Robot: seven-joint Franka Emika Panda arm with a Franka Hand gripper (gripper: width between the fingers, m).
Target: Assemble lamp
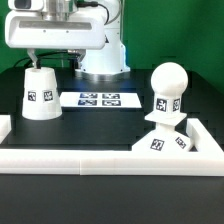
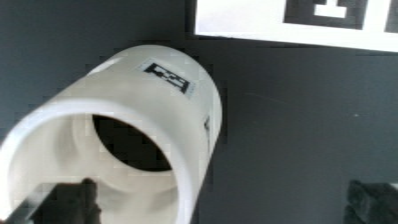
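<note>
1. Shade [image 1: 40,93] is being seen upright on the black tabletop [image 1: 100,130], narrow end up, on the exterior view's left; tag is showing on its side. Inside is reading as hollow and dark in the wrist view [image 2: 125,140]; no contents are being seen.
2. Bulb [image 1: 168,85] is being carried on its stem on the square base [image 1: 165,142], on the exterior view's right, well apart from the shade, close against the white border rail [image 1: 90,160].
3. Marker board [image 1: 98,99] is lying flat between shade and bulb, further back.
4. Pincer [image 1: 33,63] is being held just above the shade top; fingers [image 2: 68,200] are spread wide, one at the shade's open top, the other out to its right, released, nothing being gripped. Contact with the shade cannot be told.
</note>
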